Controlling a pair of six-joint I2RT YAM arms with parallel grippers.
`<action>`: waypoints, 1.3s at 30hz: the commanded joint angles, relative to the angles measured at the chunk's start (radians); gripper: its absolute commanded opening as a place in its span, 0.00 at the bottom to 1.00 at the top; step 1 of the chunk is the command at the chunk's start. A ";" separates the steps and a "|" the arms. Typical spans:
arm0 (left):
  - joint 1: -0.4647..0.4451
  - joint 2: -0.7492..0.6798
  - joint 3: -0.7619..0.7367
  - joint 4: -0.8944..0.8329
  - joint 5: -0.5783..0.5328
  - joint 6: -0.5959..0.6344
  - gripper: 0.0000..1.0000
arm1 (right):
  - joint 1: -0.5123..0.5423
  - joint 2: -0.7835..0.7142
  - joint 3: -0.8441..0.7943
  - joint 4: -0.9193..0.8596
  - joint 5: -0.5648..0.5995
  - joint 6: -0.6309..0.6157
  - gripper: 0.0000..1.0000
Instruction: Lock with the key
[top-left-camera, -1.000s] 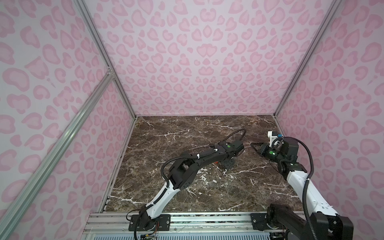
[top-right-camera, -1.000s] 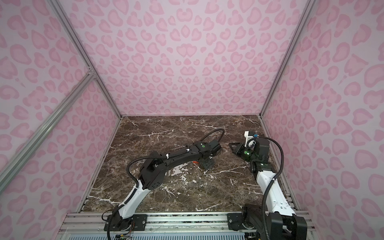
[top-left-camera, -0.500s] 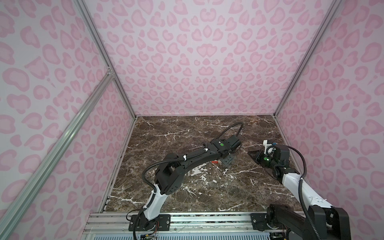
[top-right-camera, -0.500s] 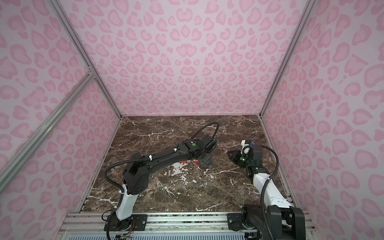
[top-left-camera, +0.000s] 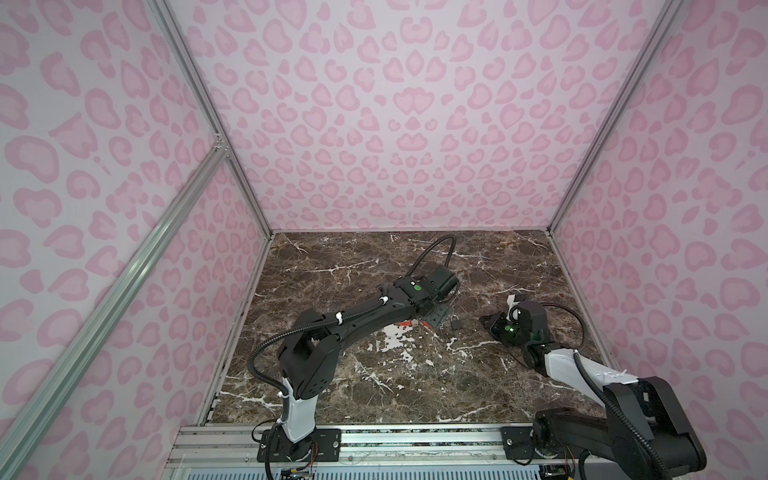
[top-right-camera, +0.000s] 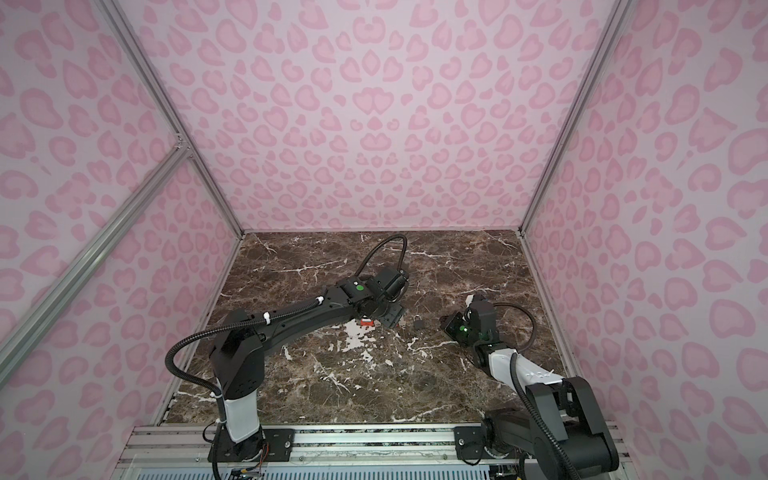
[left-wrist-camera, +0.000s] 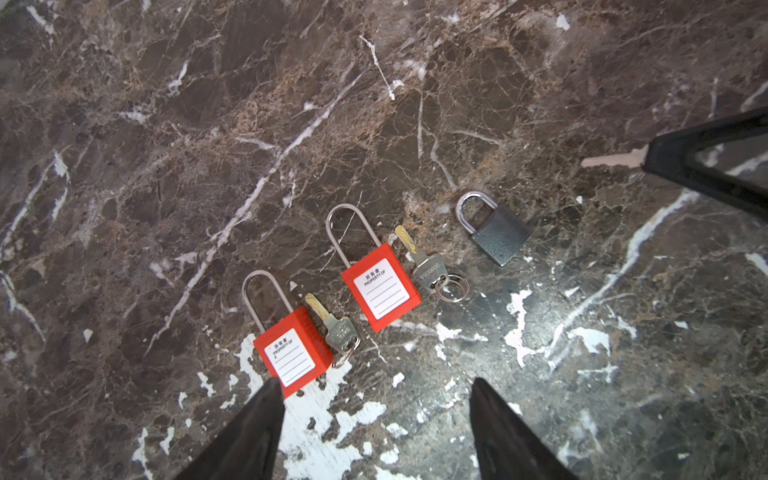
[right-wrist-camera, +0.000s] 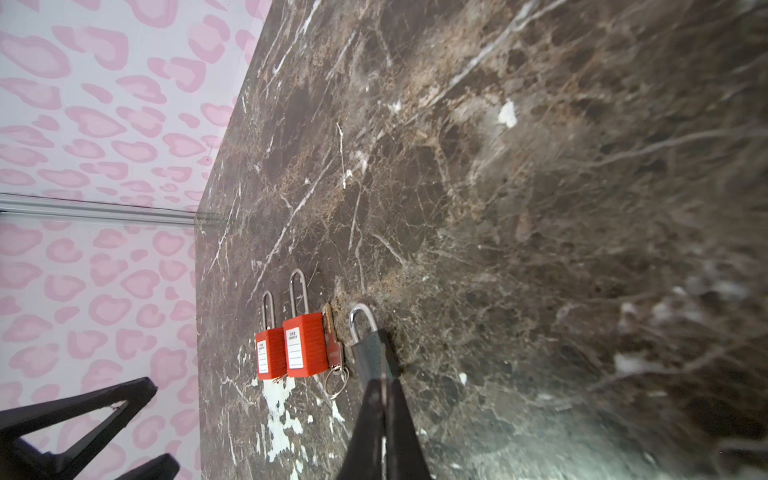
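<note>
Metal keys (left-wrist-camera: 430, 272) three, padlocks (left-wrist-camera: 380, 293) three.

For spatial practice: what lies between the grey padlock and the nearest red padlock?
A key on rings lies there, clearest in the left wrist view.

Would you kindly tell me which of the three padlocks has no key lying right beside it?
The small grey padlock, lying alone; the middle red padlock has a stamped key alongside, and the end red padlock a second key.
</note>
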 joint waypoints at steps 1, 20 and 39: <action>0.007 -0.025 -0.021 0.041 0.016 -0.028 0.72 | 0.021 0.029 -0.015 0.090 0.067 0.056 0.00; 0.018 -0.071 -0.093 0.040 -0.007 -0.036 0.72 | 0.088 0.214 -0.009 0.302 0.087 0.155 0.00; 0.019 -0.098 -0.132 0.045 -0.012 -0.048 0.72 | 0.100 0.251 -0.009 0.282 0.115 0.164 0.11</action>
